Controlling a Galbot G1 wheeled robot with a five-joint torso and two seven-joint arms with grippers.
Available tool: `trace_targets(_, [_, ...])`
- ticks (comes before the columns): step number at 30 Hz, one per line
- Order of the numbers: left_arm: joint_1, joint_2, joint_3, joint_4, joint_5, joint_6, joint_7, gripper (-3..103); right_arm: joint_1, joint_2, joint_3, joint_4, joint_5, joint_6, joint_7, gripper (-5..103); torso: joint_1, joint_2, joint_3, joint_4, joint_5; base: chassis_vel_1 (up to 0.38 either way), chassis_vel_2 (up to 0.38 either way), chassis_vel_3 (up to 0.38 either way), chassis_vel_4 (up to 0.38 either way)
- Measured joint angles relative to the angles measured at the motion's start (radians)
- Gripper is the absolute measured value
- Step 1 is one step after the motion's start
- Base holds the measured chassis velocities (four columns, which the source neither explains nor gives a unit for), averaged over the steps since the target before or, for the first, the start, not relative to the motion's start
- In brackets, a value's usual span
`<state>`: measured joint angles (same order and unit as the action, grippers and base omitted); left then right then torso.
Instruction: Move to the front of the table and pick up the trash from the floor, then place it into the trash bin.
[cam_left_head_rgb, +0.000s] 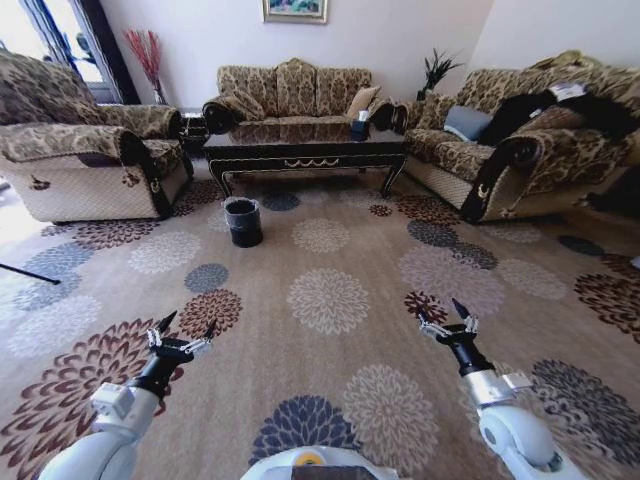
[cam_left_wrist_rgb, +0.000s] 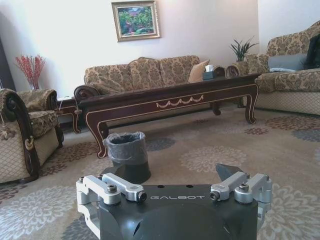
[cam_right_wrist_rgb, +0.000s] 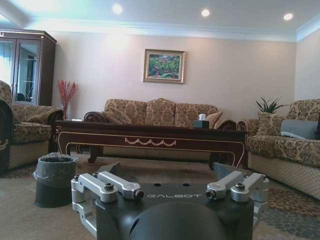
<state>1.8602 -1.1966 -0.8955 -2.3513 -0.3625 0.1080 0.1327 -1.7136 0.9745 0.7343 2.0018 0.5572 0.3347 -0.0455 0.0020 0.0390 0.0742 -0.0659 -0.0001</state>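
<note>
The dark glossy table (cam_left_head_rgb: 305, 145) with gold trim stands far ahead, between the sofas. The small black trash bin (cam_left_head_rgb: 243, 221) with its bag liner sits on the patterned carpet floor (cam_left_head_rgb: 330, 300), just before the table's left front leg. The trash is out of view. My left gripper (cam_left_head_rgb: 182, 335) and right gripper (cam_left_head_rgb: 448, 318) hover well above the carpet near me, both open and empty, well short of the bin. The left wrist view shows the bin (cam_left_wrist_rgb: 126, 155) in front of the table (cam_left_wrist_rgb: 170, 100). In the right wrist view the bin (cam_right_wrist_rgb: 55, 180) stands beside the table (cam_right_wrist_rgb: 150, 140).
An armchair (cam_left_head_rgb: 80, 150) flanks the left, a sofa (cam_left_head_rgb: 295, 90) stands behind the table, and another sofa (cam_left_head_rgb: 520, 140) with dark clothing flanks the right. A tissue box (cam_left_head_rgb: 359, 126) rests on the table. A thin dark rod (cam_left_head_rgb: 30, 272) lies at the left edge. Open carpet stretches ahead.
</note>
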Motion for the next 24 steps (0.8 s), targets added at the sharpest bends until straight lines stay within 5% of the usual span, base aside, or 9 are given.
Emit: trace_targets(24, [-0.021,-0.021,0.024,-0.014,-0.076,0.022,-0.090,100,-0.002,-0.004,0.001,-0.005,0.005,0.034,-0.020,100,0.000,0.000,0.000,-0.0001,0.0001,0.000,0.000,0.000,0.000])
